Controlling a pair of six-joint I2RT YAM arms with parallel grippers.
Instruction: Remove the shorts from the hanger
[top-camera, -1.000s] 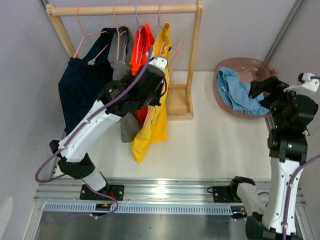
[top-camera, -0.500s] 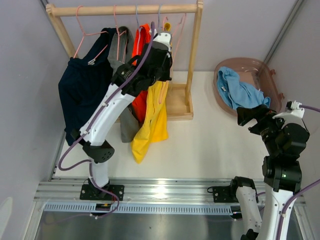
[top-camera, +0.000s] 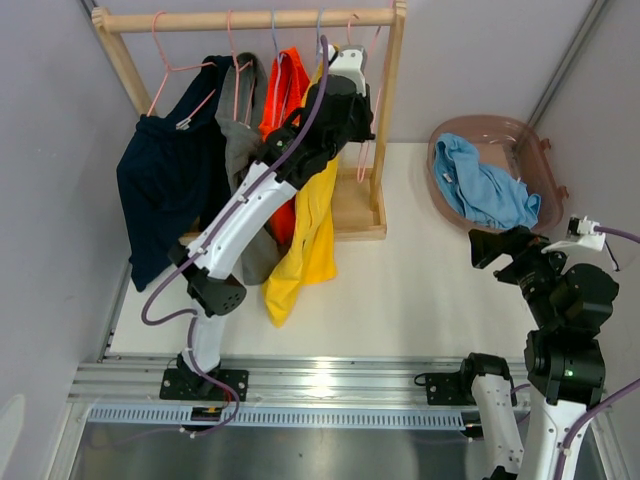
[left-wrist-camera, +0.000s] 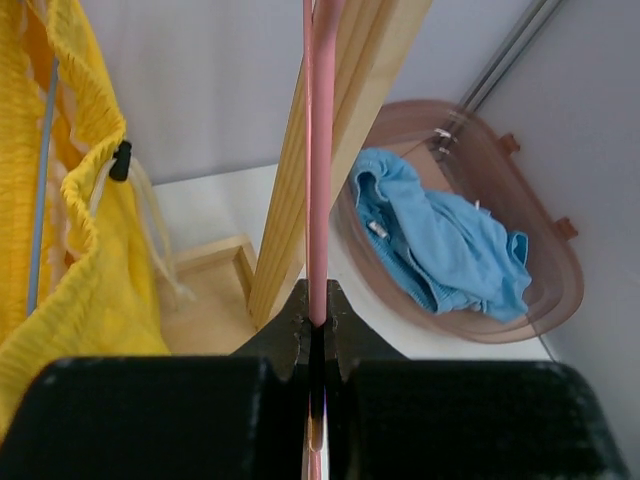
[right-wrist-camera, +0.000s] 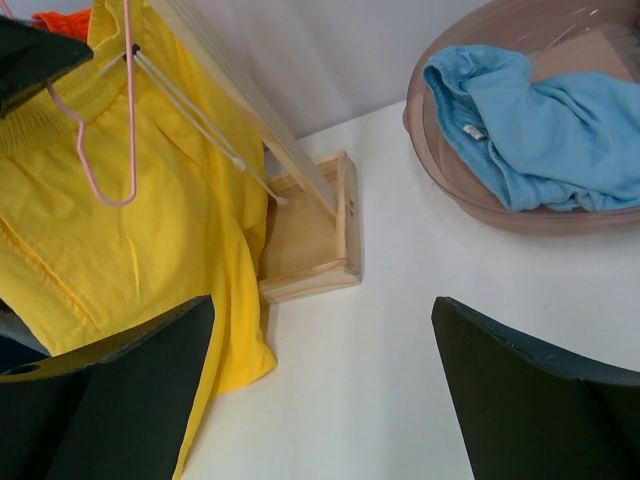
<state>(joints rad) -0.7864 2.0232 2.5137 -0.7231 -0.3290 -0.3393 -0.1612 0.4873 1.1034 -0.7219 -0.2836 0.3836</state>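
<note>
Left tool (left-wrist-camera: 316, 335) pinches bare-looking pink hanger (left-wrist-camera: 318, 150). Yellow shorts (left-wrist-camera: 75, 260) hang just left of it; soft, light, best grabbed at waistband. Right tool (right-wrist-camera: 320, 380) spread, with light blue shorts (right-wrist-camera: 530, 130) in basket (right-wrist-camera: 470, 200) beyond it.

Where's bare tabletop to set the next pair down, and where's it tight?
Widest bare patch: white table between the wooden rack's base tray and the brown plastic basket, running down to the metal rail. Tight: under the rack, where navy shorts, grey shorts, orange shorts and yellow shorts hang, with the left gripper shut on a pink hanger.
</note>
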